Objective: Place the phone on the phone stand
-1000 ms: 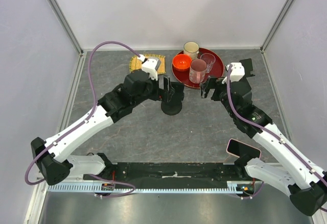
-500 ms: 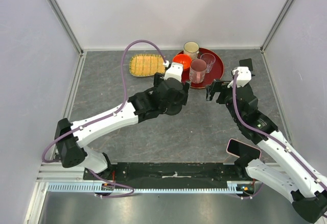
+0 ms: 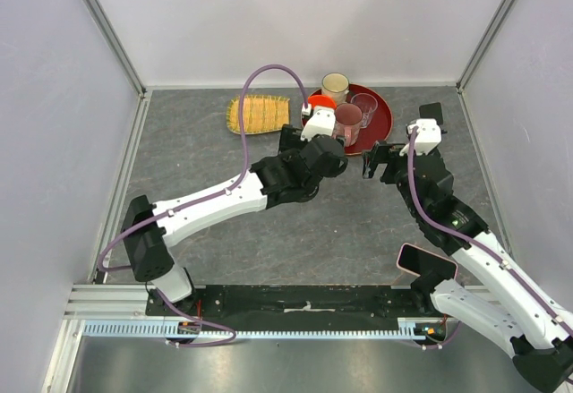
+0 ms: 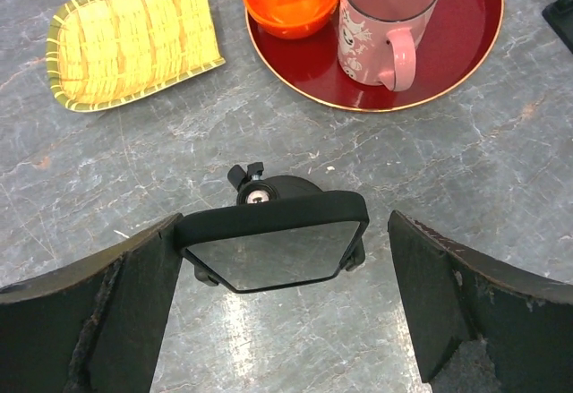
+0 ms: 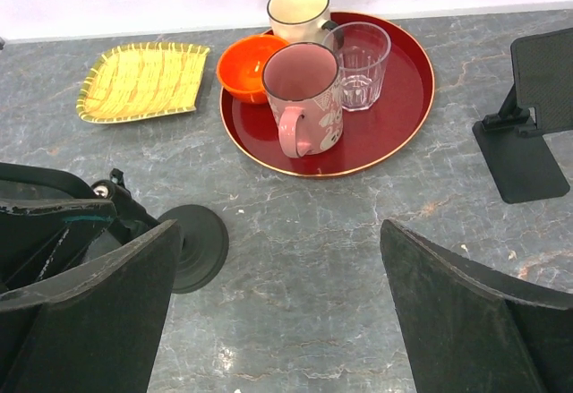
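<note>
The phone stand's black holder plate point(image 4: 269, 245) has a glossy face and sits tilted on a stem with a knob point(image 4: 255, 194). My left gripper point(image 4: 284, 223) is open, with one finger on each side of the plate, not touching it. The stand's round disc base point(image 5: 192, 245) shows in the right wrist view. It is mostly hidden under the left arm in the top view point(image 3: 304, 194). A phone with a pink rim point(image 3: 428, 260) lies by the right arm's base. My right gripper point(image 5: 279, 232) is open and empty, to the right of the stand.
A red round tray point(image 3: 380, 120) at the back holds a pink mug point(image 5: 304, 98), an orange bowl point(image 5: 246, 66), a glass point(image 5: 361, 62) and a cream cup point(image 5: 297, 10). A yellow woven dish point(image 3: 258, 113) lies to its left. A second black folding stand point(image 5: 528, 115) is at the back right.
My left arm has swung right and forward over the stand, uncovering the woven dish, and its fingers now straddle the holder plate. The right gripper has shifted slightly right.
</note>
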Robot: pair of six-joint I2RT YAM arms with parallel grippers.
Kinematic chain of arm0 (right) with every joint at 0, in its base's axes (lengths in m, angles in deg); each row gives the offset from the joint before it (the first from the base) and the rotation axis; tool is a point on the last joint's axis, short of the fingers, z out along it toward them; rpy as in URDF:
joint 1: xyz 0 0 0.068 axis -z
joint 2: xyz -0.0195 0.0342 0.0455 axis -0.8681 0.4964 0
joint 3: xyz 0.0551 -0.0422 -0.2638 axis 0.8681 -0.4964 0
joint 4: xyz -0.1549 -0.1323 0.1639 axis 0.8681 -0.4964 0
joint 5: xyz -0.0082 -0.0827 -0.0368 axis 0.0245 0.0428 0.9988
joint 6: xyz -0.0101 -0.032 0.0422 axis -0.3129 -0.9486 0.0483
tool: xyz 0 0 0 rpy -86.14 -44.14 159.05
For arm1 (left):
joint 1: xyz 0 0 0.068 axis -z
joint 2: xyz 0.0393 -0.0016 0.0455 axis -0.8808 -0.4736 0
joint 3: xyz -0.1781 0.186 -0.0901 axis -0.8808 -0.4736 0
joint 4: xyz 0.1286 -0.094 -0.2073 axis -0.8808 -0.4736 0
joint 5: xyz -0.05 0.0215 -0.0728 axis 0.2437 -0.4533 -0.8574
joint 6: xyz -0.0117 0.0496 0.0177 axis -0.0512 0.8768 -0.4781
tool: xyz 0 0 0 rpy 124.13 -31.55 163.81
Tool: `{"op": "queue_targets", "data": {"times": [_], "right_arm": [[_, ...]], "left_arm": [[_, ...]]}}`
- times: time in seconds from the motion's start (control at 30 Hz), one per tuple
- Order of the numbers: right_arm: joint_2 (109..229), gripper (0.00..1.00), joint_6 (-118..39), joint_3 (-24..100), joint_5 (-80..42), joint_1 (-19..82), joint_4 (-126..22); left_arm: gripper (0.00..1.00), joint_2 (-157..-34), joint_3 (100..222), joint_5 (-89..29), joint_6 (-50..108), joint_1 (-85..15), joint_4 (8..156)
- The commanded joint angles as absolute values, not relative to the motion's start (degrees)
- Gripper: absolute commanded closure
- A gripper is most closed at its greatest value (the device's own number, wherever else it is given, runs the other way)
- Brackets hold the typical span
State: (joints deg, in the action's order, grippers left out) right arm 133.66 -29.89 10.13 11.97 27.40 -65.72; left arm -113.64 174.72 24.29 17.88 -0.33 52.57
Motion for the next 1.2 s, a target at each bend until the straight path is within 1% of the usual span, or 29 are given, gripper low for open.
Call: {"op": "queue_targets", "data": {"times": [0.0, 0.27, 0.3, 0.33, 0.4, 0.5, 0.53, 0.6, 0.7, 0.73, 0.77, 0.83, 0.87, 1.0, 1.17], "right_arm": [[132.82, 0.02, -31.16, 9.47, 12.77, 27.54, -64.02], [132.64, 0.02, -31.42, 9.12, 12.85, 27.54, -63.59], [132.64, 0.02, -31.33, 9.12, 12.85, 27.54, -63.59], [132.64, 0.02, -31.42, 9.03, 12.85, 27.54, -63.59], [132.64, 0.02, -31.51, 9.03, 12.85, 27.55, -63.59], [132.38, 0.02, -31.69, 9.03, 12.85, 27.54, -63.59], [132.38, 0.02, -31.77, 9.03, 12.77, 27.46, -63.59], [132.38, 0.02, -31.77, 9.03, 12.94, 27.46, -63.59], [132.20, 0.02, -31.86, 8.95, 12.94, 27.54, -63.59], [132.20, 0.02, -31.86, 8.94, 12.85, 27.54, -63.59], [132.20, 0.02, -31.95, 8.86, 12.94, 27.46, -63.50], [132.20, 0.02, -31.95, 8.77, 12.94, 27.54, -63.50], [132.11, 0.02, -31.95, 8.77, 13.03, 27.54, -63.50], [132.11, 0.02, -32.04, 8.42, 12.94, 27.46, -63.32], [132.03, 0.02, -32.12, 7.98, 12.68, 27.54, -62.97]], "left_arm": [[0.01, -115.04, 177.66, 30.12, 14.80, 0.76, 53.01], [0.01, -116.89, 178.80, 32.59, 14.80, 0.85, 52.57], [0.03, -116.98, 178.98, 32.68, 14.80, 0.85, 52.48], [0.06, -117.07, 179.16, 32.59, 14.80, 0.85, 52.48], [0.09, -117.33, 179.24, 32.77, 14.80, 0.85, 52.48], [0.16, -117.16, 179.33, 32.68, 14.71, 0.85, 52.57], [0.22, -116.98, 179.33, 32.50, 14.80, 0.76, 52.92], [0.26, -117.07, 179.24, 32.07, 15.33, 0.76, 53.19], [0.43, -116.72, 178.90, 31.01, 15.15, 0.76, 53.27], [0.54, -116.28, 178.63, 30.75, 15.24, 0.76, 53.36], [0.60, -115.84, 177.93, 30.48, 15.85, 0.76, 53.80], [0.84, -114.62, 177.31, 30.04, 17.17, 0.67, 54.07], [0.98, -114.00, 176.70, 30.30, 17.17, 0.67, 53.63], [0.98, -109.52, 174.24, 31.01, 19.28, 0.49, 54.06], [0.98, -100.83, 167.66, 29.17, 29.28, -1.08, 60.64]]}}
